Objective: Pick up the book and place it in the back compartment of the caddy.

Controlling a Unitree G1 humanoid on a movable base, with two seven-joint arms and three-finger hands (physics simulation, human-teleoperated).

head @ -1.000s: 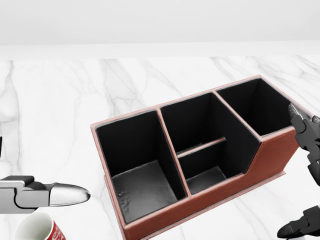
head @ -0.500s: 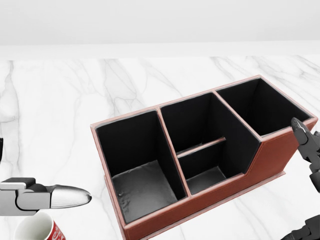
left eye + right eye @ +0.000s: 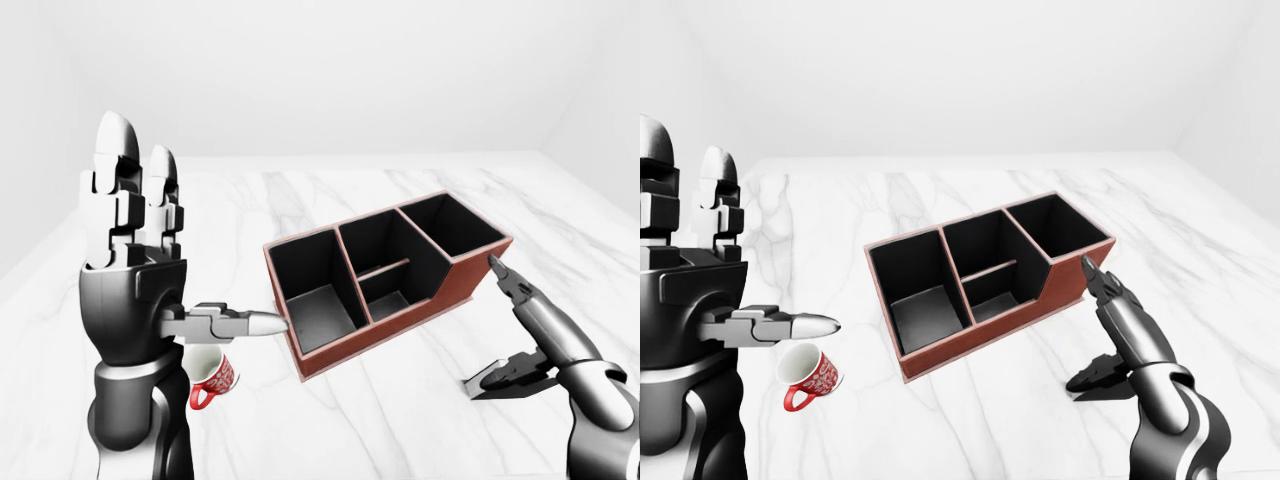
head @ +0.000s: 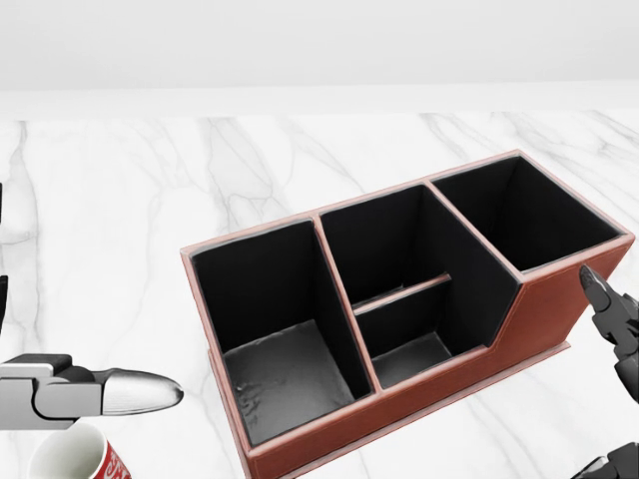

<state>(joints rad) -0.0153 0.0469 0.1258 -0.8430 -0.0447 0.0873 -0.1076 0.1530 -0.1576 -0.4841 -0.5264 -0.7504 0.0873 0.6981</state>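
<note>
The book lies on the marble under my right hand, partly hidden by it. The red-brown caddy (image 4: 454, 384) lies slantwise on the white marble top, its black compartments empty: one large at the left, a middle one split by a low divider, one at the upper right. My left hand (image 3: 200, 230) is raised left of the caddy, open, fingers upright and thumb (image 4: 135, 392) pointing at the caddy's left end. My right hand (image 3: 1082, 325) hovers open just off the caddy's right end, fingers and thumb spread wide with nothing between them.
A red-and-white mug (image 3: 810, 372) lies on its side on the marble below my left thumb, left of the caddy. The marble top (image 4: 120, 200) runs up to a plain white wall.
In the head view my right hand has sunk down the right edge, its fingertip dropping from beside the upper-right compartment to the caddy's lower corner. The left hand and the caddy have held still.
</note>
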